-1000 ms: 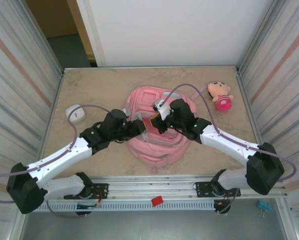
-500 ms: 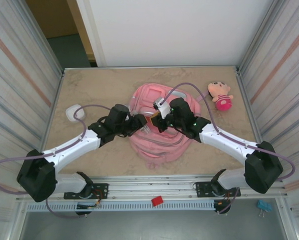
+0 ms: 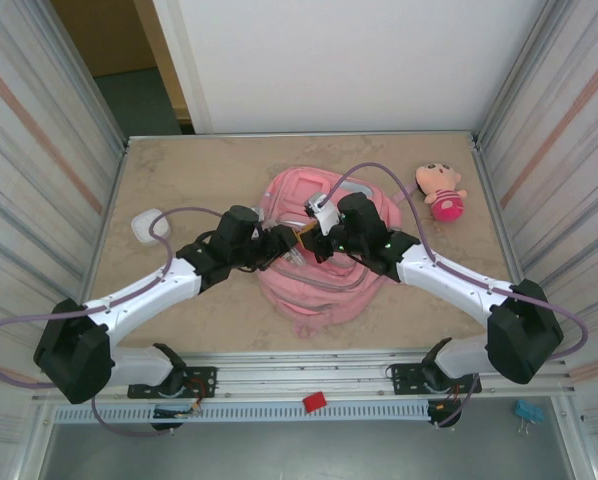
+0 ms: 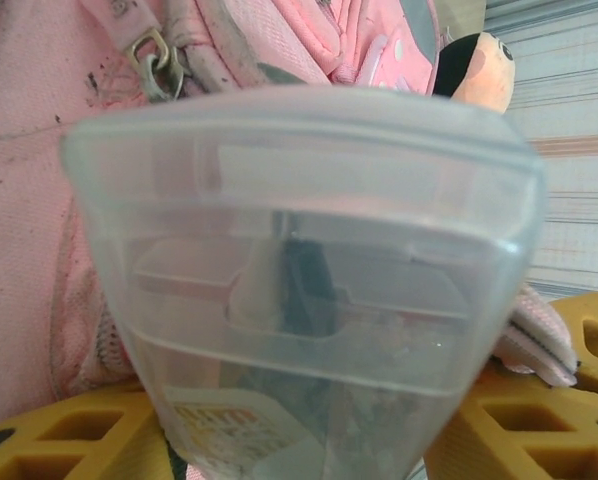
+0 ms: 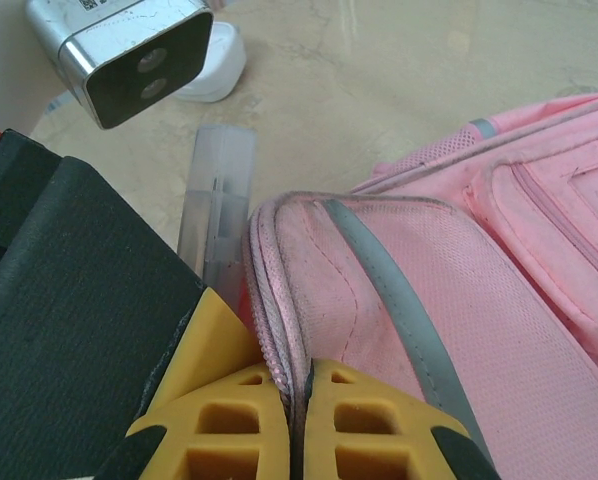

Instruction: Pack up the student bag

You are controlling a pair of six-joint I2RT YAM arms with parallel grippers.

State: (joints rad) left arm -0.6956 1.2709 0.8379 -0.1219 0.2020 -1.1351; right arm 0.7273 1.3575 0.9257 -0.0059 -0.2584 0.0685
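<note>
The student bag (image 3: 324,285) lies flat in the middle of the table (image 3: 194,170), a little closer to the near edge. The right tool (image 5: 299,425) is clenched on the rim of the bag. The pink cloth is pinched between its two yellow fingers. I think it holds the rim up so the mouth of the bag gapes and something can go in.

The left tool (image 3: 279,248) is just beside it, on the bag's left side. A clear plastic case (image 4: 299,250) sits between its yellow fingers (image 4: 69,435), and its far end points at the lifted rim. I cannot tell if the fingers squeeze the case or are loose round it. My guess is that the case is meant to slide into the gap, and that is why the two tools are so close together.

A small doll (image 3: 441,190) in a pink dress lies near the far right corner, well apart from the bag. A small white thing (image 3: 149,224) rests near the left edge. Maybe they are to be packed too.

The table top is pale, like beige stone with faint marks. Ribbed metal walls (image 3: 39,160) stand on the left and right. A plain white wall (image 3: 359,60) is at the back, and a dark doorway (image 3: 129,90) shows past the far left corner.
</note>
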